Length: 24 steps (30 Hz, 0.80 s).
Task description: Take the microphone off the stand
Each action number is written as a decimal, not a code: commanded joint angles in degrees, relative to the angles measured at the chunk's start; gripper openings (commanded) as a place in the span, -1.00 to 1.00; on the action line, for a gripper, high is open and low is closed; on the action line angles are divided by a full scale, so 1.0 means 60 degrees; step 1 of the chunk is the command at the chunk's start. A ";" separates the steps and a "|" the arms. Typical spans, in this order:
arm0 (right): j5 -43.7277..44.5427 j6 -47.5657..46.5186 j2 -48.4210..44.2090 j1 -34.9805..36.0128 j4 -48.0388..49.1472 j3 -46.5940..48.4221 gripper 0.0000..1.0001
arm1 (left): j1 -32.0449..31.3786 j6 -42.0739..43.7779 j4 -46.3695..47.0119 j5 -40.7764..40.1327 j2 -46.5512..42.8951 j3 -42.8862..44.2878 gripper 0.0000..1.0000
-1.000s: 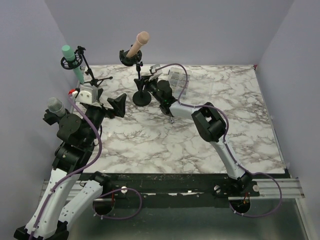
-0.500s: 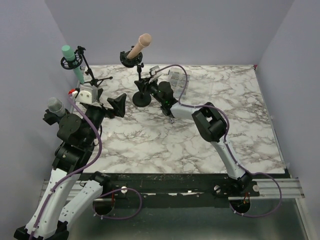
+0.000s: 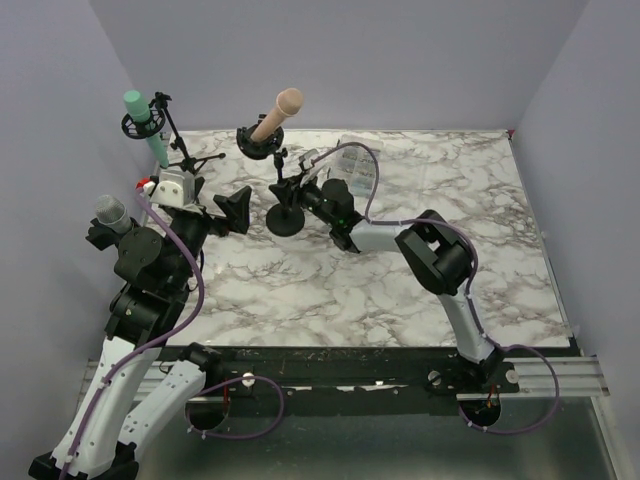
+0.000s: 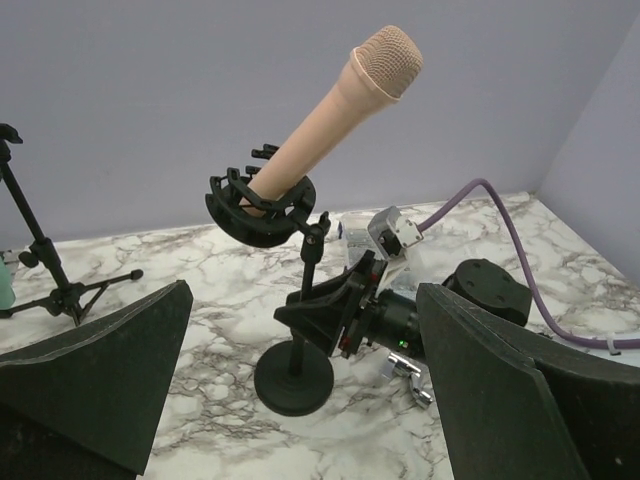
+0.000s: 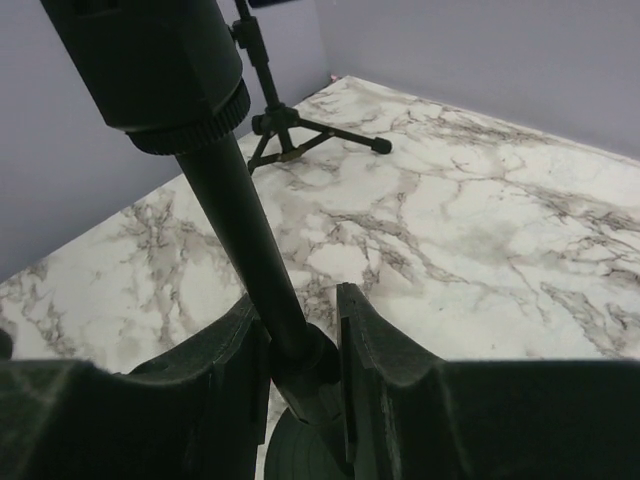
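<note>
From above, the peach microphone (image 3: 277, 110) sits tilted in its black cradle (image 3: 254, 140) near the top centre of the frame, head pointing up and to the right, on the stand (image 3: 285, 220) whose round base rests on the marble table (image 3: 400, 290). The right gripper (image 3: 295, 188) reaches in from the right, but this view does not show how its fingers meet the pole. The right wrist camera does: both dark fingers (image 5: 225, 370) are clamped against the pole about midway up, well above the base. The left wrist camera looks at the stand from the front, with the whole microphone clear of any finger and the cradle ringing its lower end. The left gripper (image 3: 238, 208) has its two pads spread wide at the lower corners of that view, holding nothing. A clear plastic box (image 3: 355, 163) lies behind the right arm; I cannot tell what is in it. At the upper left stands a teal microphone (image 3: 145, 125) on a tripod (image 3: 190, 160), and a grey microphone (image 3: 110, 213) sits at the left edge.
</note>
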 commanded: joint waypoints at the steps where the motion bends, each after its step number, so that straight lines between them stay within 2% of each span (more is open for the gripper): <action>1: -0.0723 0.0351 -0.0408 0.0542 -0.0727 -0.1303 -0.81 | 0.0069 0.0023 0.0161 -0.0306 0.0015 -0.0118 0.96; 13: -0.0305 0.0508 -0.2624 0.1371 -0.0841 -0.4508 -0.81 | 0.0069 0.0016 0.0154 -0.0607 -0.0003 -0.0169 0.95; 24: 0.0063 0.0609 -0.4317 0.2189 -0.0949 -0.6638 -0.72 | 0.0070 -0.0007 0.0149 -0.0651 0.0074 -0.0177 0.94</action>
